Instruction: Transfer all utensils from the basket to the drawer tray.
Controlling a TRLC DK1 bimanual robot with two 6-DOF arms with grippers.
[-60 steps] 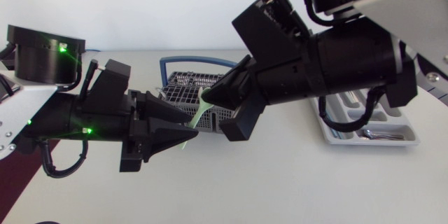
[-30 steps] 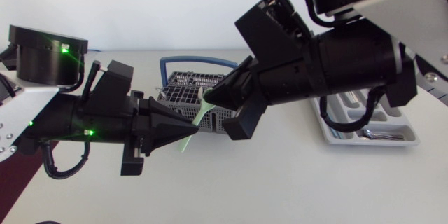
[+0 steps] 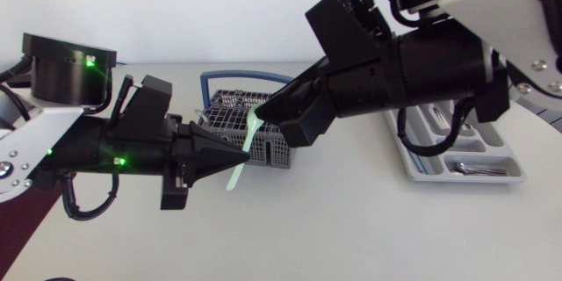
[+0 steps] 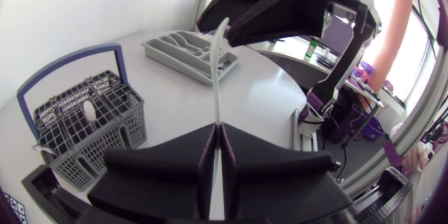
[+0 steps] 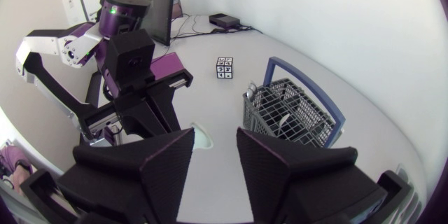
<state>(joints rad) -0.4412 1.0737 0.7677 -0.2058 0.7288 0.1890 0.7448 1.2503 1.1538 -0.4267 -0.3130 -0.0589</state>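
Observation:
A pale green utensil (image 3: 239, 160) hangs in the air in front of the wire basket (image 3: 230, 104). My left gripper (image 3: 245, 155) is shut on its lower shaft; in the left wrist view the utensil (image 4: 218, 70) rises straight from the closed fingers (image 4: 210, 155). My right gripper (image 3: 263, 117) stands open at the utensil's upper end, and its rounded tip (image 5: 200, 136) shows in the gap between the fingers (image 5: 168, 155), touching neither. The grey drawer tray (image 3: 423, 165) lies at the right under my right arm, with cutlery in it. A white-handled utensil (image 4: 89, 110) stands in the basket (image 4: 66, 136).
The basket has a blue hoop handle (image 3: 230, 76). A small patterned cube (image 5: 225, 67) sits on the table to the left of the basket (image 5: 308, 115). Both arms cross above the table's middle; the front of the table is bare white.
My left gripper has closed on the utensil's lower part. My right gripper has opened, let go of the upper end and drawn slightly up and right.

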